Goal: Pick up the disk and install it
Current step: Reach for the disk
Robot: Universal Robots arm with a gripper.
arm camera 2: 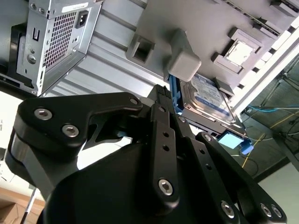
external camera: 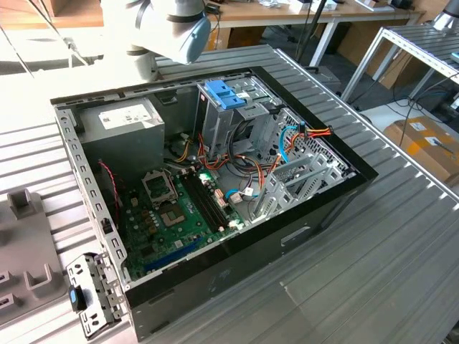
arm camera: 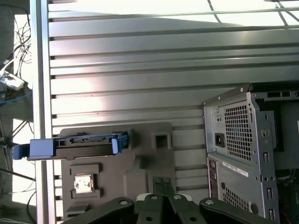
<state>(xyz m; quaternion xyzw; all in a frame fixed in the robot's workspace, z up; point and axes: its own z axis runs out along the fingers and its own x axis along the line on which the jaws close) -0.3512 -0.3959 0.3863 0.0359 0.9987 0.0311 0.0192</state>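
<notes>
The tool had its fingers drawn together with nothing between them, poised over the grey fixture tray on the tabletop, while the disk, silver with blue side rails and a white-and-blue label, sat slotted at one end of that tray, ungrasped.

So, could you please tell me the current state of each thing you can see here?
Disk: lying in the grey holder, outside the case, not gripped.
Gripper: shut, holding nothing, near the disk.
Computer case: lying on its side, open, boards and cables exposed.
</notes>
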